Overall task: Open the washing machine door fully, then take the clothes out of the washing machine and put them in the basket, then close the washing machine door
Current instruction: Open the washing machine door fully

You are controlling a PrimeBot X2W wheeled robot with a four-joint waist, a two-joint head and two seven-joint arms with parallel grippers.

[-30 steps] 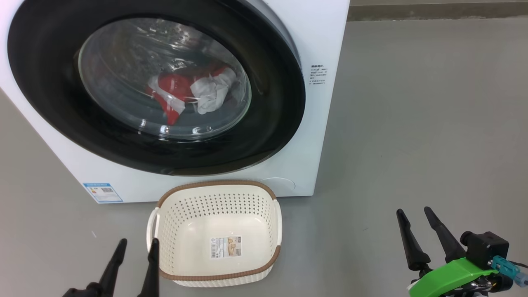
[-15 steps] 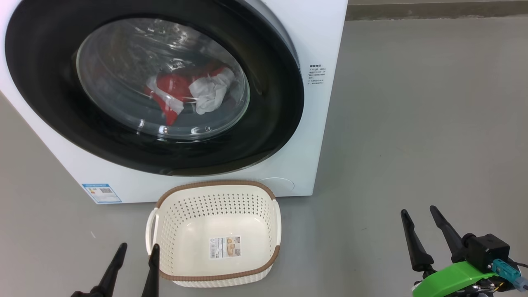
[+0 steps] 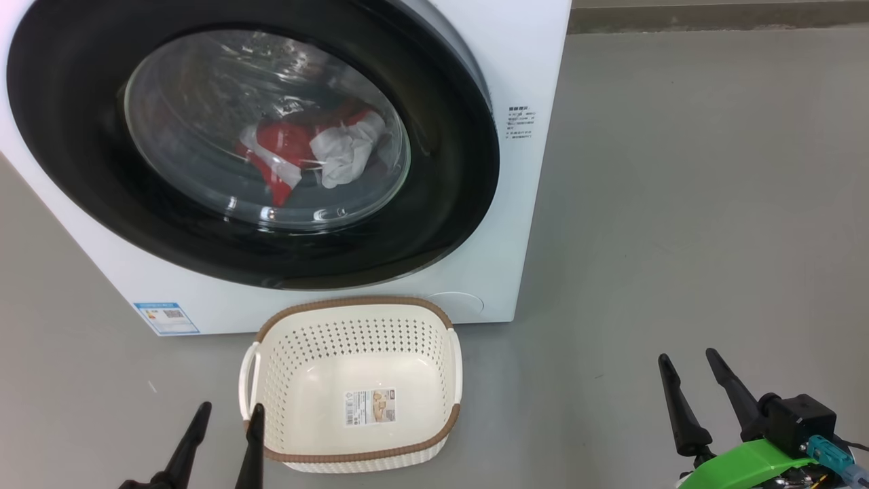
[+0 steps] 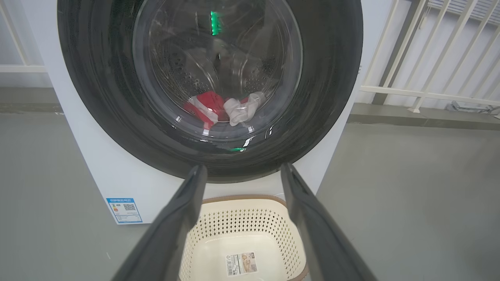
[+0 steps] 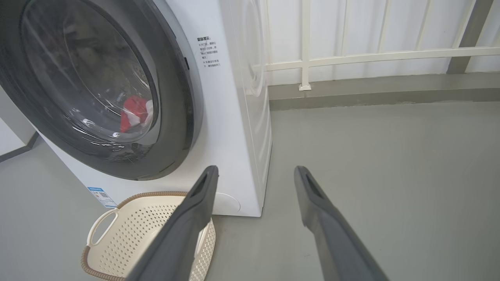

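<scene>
Starting the opening step, I hold my left gripper (image 3: 230, 407) and right gripper (image 3: 686, 355) spread wide, empty; next, one should hook the washing machine door (image 3: 448, 204).

The washing machine door (image 3: 81, 149), a glossy black ring, is shut on the white washing machine (image 3: 536, 61). Red-and-white clothes (image 3: 299, 153) lie behind its glass. The cream basket (image 3: 353, 339) stands upright just in front.

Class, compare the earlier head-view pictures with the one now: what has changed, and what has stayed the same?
The right gripper has drifted slightly down and right in the head view; the left gripper sank a touch. Nothing was grasped or released. Unchanged: both grippers open, the washing machine door shut, the clothes behind it, the basket holding no clothes.
</scene>
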